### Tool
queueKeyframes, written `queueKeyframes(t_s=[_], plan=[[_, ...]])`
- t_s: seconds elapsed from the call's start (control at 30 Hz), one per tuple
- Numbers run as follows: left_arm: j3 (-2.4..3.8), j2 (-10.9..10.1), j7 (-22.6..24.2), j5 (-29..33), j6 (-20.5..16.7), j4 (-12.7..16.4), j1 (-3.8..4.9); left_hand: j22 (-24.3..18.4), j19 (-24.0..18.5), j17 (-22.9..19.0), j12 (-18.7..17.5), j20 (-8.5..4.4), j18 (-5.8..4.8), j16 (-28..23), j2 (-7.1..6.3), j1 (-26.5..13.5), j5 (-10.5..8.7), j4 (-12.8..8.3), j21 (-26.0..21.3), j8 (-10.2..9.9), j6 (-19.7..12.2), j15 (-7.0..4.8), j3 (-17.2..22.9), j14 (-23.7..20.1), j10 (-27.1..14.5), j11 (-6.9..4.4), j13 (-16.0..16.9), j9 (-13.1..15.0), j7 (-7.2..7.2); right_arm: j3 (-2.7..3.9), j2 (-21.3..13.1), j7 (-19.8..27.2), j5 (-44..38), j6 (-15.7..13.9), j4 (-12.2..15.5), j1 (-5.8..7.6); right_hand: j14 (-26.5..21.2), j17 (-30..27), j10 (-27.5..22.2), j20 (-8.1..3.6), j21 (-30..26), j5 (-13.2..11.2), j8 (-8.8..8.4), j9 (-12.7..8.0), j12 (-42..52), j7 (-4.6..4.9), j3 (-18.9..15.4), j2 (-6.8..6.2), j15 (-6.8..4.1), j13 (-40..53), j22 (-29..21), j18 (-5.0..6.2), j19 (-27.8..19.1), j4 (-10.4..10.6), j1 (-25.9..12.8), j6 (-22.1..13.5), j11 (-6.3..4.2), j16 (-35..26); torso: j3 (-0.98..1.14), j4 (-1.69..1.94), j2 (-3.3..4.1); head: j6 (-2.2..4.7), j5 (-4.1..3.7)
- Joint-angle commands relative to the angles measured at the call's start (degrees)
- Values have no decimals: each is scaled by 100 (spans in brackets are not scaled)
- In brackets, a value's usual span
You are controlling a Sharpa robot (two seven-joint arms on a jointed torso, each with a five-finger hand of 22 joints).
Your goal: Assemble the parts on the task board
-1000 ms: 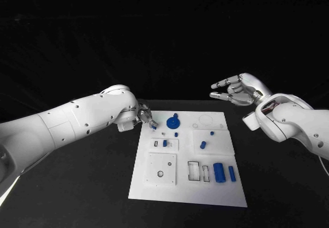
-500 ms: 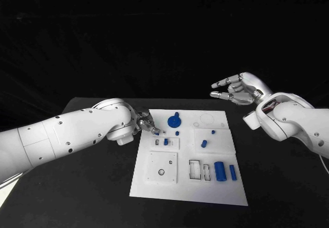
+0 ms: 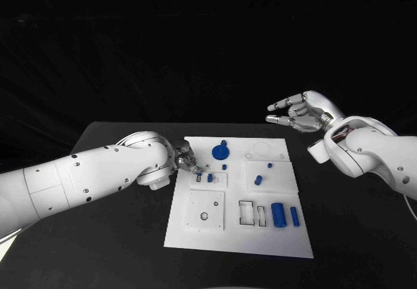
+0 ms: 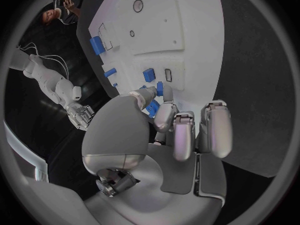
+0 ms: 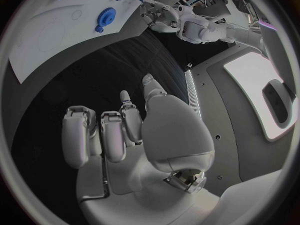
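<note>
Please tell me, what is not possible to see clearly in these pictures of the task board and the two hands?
- Head view: the left hand is largely hidden behind its own arm, so its hold cannot be judged.
- Left wrist view: a small blue part sits at the fingertips; pinched or only touched is unclear.
- Right wrist view: the blue gear is tiny and bent near the rim.

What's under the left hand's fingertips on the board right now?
The left hand is over the white task board's left edge, beside a small raised plate with a blue peg. What its fingertips touch, or hold, is covered.
</note>
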Motion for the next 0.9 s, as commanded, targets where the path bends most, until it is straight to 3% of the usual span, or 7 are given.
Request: queueKeyframes(t_s=[0.03,0.57,0.9], plan=[[0,14,-148,-146,229,3,-17,439,178,1506,-23,-10,33,18,59,24,15,-689,24,19,48,6,721,606,25,-15,-3,4,-61,0,6,16,0,75,2,-5,438,751,-27,1,-18,25,4,2,-31,-5,-31,12,8,431,-6,50,-35,-7,-43,-26,-16,-19,7,6,-4,-12,-1],[-7,83,-150,-242,536,-115,-54,443,179,1506,-35,-10,32,18,45,18,14,-704,26,20,50,6,746,606,22,-17,-18,7,-61,-1,17,25,0,74,3,-11,438,751,-27,1,-18,25,4,2,-31,-5,-31,12,8,431,-6,50,-35,-7,-43,-26,-16,-19,1,4,-2,-49,2],[-8,101,-121,-244,602,-119,-61,440,178,1506,-47,-10,33,18,33,11,11,-713,23,21,53,8,758,606,19,-17,-33,9,-61,-1,18,27,1,78,2,-13,438,751,-27,1,-18,25,4,2,-31,-5,-31,12,8,431,-6,50,-35,-7,-43,-26,-16,-19,8,4,-3,-57,3]])
